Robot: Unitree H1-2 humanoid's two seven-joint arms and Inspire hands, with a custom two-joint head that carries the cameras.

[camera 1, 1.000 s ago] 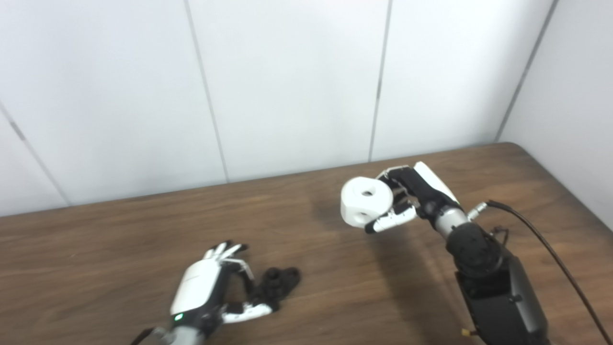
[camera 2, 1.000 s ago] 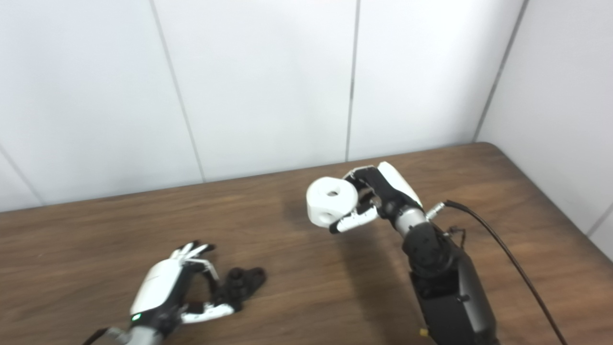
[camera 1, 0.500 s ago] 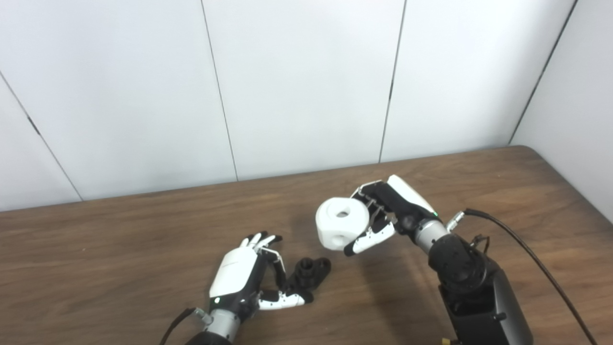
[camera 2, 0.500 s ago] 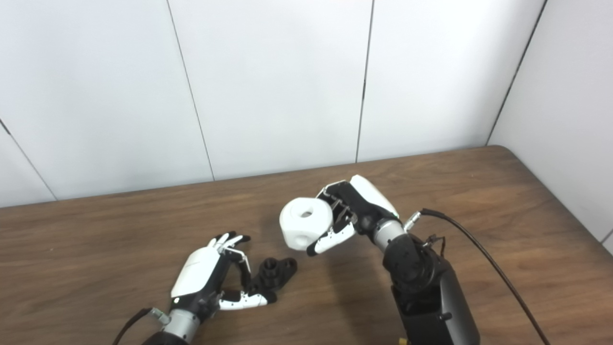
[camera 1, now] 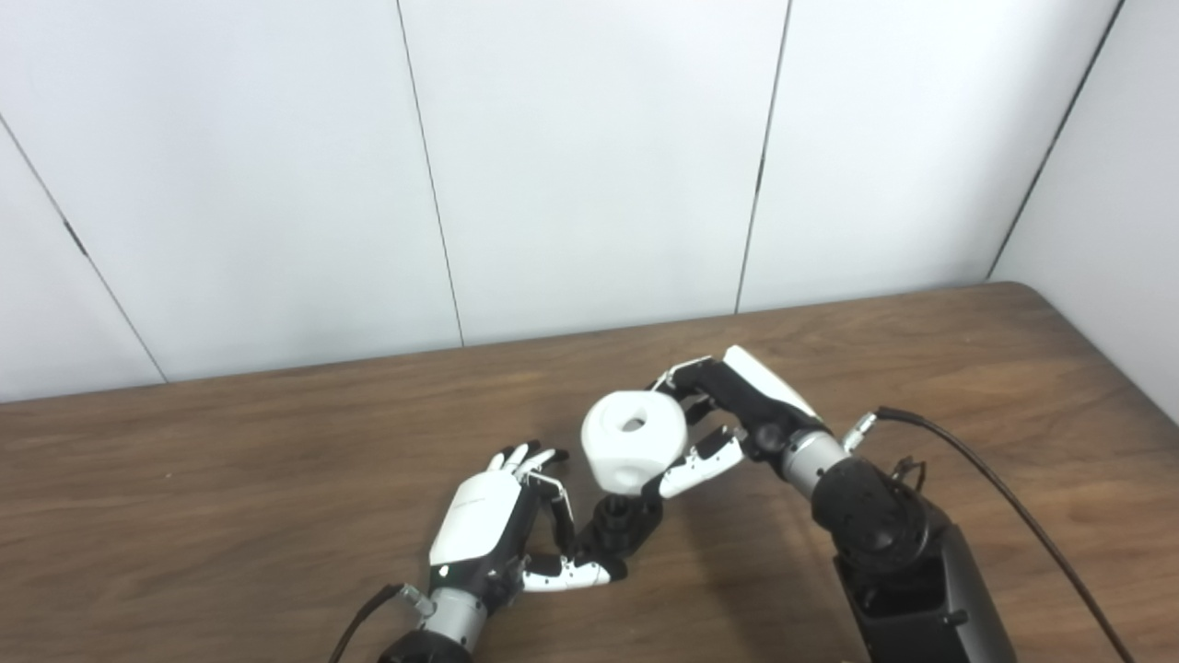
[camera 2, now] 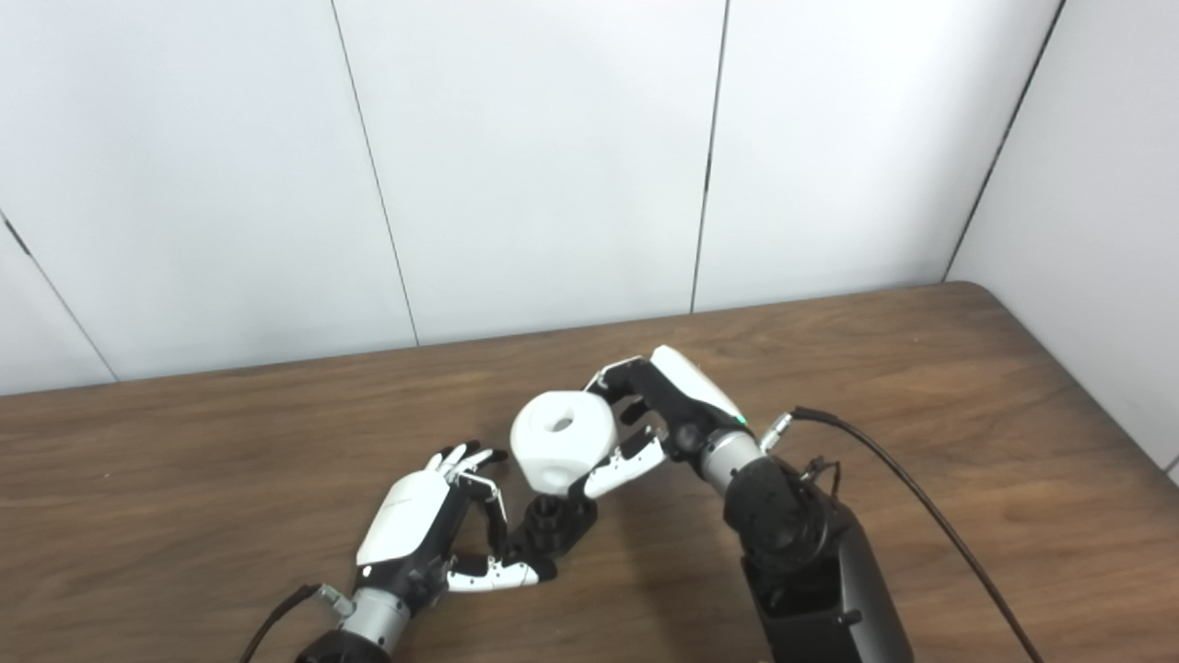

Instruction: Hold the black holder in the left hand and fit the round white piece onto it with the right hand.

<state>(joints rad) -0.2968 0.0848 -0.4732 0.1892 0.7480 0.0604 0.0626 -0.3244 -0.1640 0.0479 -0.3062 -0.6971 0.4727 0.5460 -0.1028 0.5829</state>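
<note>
Fingers (camera 1: 553,493) and thumb of the left hand (camera 1: 488,525), nearest the camera, curled toward the black holder (camera 1: 619,529), which they held just over the brown table (camera 1: 230,516). Their tips pinched the holder's near left edge, though how firm that grip was could not be told. That hand lay low over the tabletop, white back upward, with a green light at the wrist and a dark cable trailing off the bottom edge.

Just beyond the holder and slightly above it was the round white piece (camera 1: 634,440), a rounded block with a hole in its top face and another in its side. It hung directly over the holder's upright stub, very near it; whether the two touched could not be told. Closed around the piece from the right, the right hand (camera 2: 659,419) had its fingers over the far side and its thumb under the near side. Its black forearm came up from the bottom right, and a black cable (camera 1: 1004,497) looped away across the wood.

Farthest back, the white panelled wall (camera 1: 589,157) met the table's far edge.
</note>
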